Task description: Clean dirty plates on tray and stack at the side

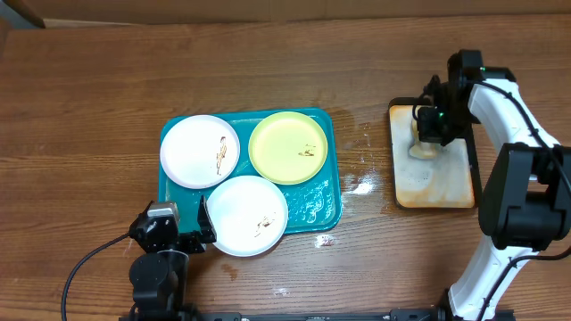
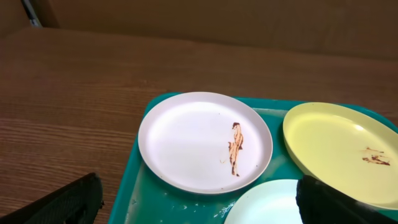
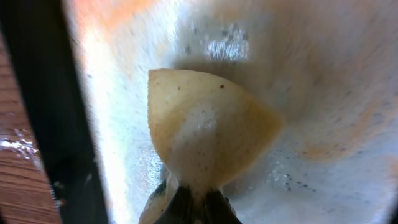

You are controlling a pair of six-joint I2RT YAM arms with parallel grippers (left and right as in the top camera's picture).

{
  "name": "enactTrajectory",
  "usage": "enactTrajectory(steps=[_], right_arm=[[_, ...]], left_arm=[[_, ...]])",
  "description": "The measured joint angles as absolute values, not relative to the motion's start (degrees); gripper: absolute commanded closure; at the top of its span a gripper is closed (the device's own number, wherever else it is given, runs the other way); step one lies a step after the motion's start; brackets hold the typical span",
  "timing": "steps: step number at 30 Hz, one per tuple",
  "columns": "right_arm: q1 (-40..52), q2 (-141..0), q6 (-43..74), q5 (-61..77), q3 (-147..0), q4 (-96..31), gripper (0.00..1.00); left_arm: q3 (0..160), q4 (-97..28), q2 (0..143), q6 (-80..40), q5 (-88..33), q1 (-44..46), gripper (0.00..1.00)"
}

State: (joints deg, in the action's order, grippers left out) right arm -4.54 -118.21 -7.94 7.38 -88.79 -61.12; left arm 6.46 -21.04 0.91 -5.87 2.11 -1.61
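**Right gripper [image 1: 428, 134] pinching the sponge [image 3: 205, 137] over the small tray [image 1: 437, 185], dirty plates waiting.**
Its jaws were clamped tight on the pale, wet sponge, pressed onto the rust-stained small tray, probably to soak it before wiping. The left gripper [image 1: 178, 228] stood spread wide at the teal tray [image 1: 326, 201], beside the front white plate [image 1: 250, 214], likely ready to steady it. That plate, the other white plate [image 1: 200, 150] and the yellow-green plate [image 1: 288, 147] lay smeared on the teal tray, none stacked.

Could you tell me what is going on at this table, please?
The right gripper is shut on a pale sponge on the small rust-stained tray. The left gripper hangs open at the teal tray, beside the nearest white plate. That plate, the other white plate and the yellow-green plate all lie smeared on it; none is stacked aside yet.
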Motion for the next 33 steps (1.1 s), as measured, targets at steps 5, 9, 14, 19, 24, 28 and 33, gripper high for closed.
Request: enactTrajectory(steps=[5,9,14,19,24,28,33], right_arm=[[-4.5,-118.2,-7.7,7.9,-88.6,-60.6,0.96],[-4.5,-118.2,-7.5,8.3,-88.6,-60.7,0.96],[-4.6,-118.2,-7.5,8.6,-88.6,-61.1,0.96],[-4.6,-118.2,-7.5,8.6,-88.6,-61.1,0.96],[-4.6,-118.2,-7.5,8.7,-88.5,-61.6,0.96],[-4.6,-118.2,-7.4,9.3,-88.5,-62.4,0.96],[-4.6,-118.2,-6.6,10.2,-88.5,-63.2,0.96]], left_arm=[[6.5,-21.0,0.9,-5.9,2.1,-1.6,0.00],[6.5,-21.0,0.9,-5.9,2.1,-1.6,0.00],[6.5,-18.1,0.9,-5.9,0.6,-1.6,0.01],[8.3,-18.9,0.9,-5.4,-6.0,-1.6,0.00],[19.5,-26.8,4.0,-4.9,-7.9,-1.6,0.00],[31.4,-34.8,11.0,-4.5,-8.6,-1.6,0.00],[44.5,-50.0,24.8,-4.4,-9.3,-1.6,0.00]])
